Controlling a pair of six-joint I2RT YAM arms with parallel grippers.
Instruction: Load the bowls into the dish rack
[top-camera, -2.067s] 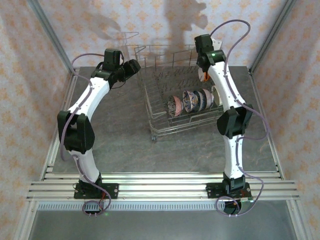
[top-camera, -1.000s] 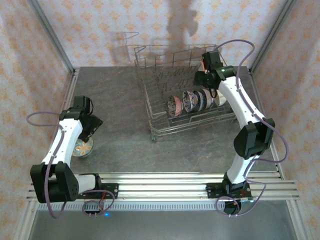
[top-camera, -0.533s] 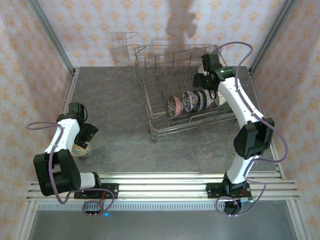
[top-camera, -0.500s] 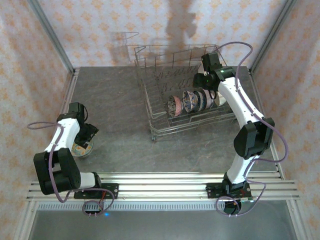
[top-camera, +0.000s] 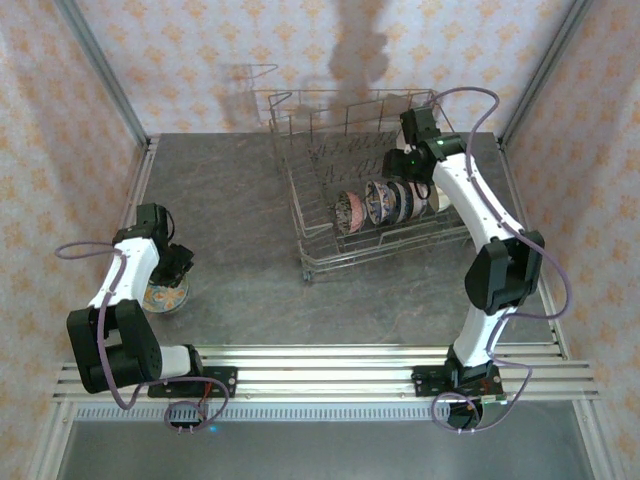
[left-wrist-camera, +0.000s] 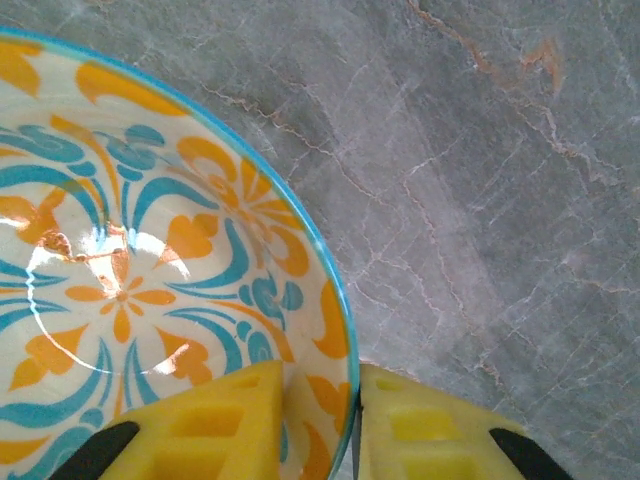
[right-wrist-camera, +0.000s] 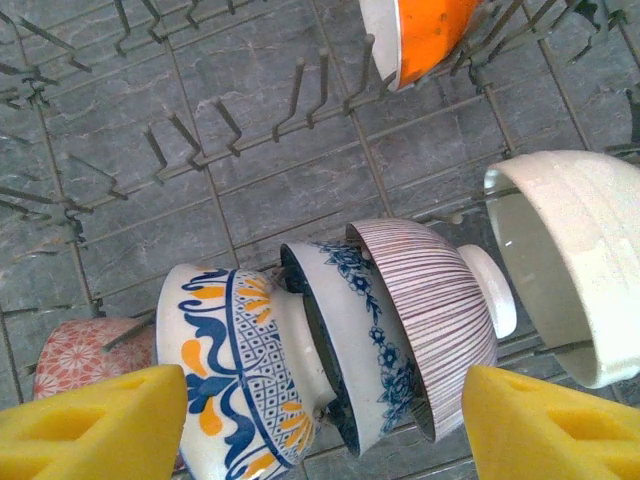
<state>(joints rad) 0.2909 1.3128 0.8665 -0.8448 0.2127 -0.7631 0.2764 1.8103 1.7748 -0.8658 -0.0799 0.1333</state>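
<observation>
A bowl (top-camera: 165, 297) with a blue and orange pattern inside sits on the table at the near left. My left gripper (top-camera: 170, 270) is down on it. In the left wrist view the yellow fingers (left-wrist-camera: 200, 430) straddle the bowl's (left-wrist-camera: 130, 260) blue rim, one inside and one outside, closing on it. The grey wire dish rack (top-camera: 330, 255) stands at the back centre with a row of bowls (top-camera: 385, 203) on edge. My right gripper (top-camera: 410, 185) hangs open above that row (right-wrist-camera: 320, 430), over the blue floral bowl (right-wrist-camera: 350, 340) and the striped bowl (right-wrist-camera: 430, 300).
The rack also holds a blue-and-yellow bowl (right-wrist-camera: 235, 370), a red-patterned bowl (right-wrist-camera: 90, 355), a white bowl (right-wrist-camera: 570, 260) and an orange bowl (right-wrist-camera: 425, 35). Upright tines (right-wrist-camera: 300, 90) fill the rack's far rows. Walls close in the table on three sides.
My left arm swung from beside the rack down to the bowl at the near left, and its fingers are closing on the rim. My right gripper shifted slightly over the racked bowls.
</observation>
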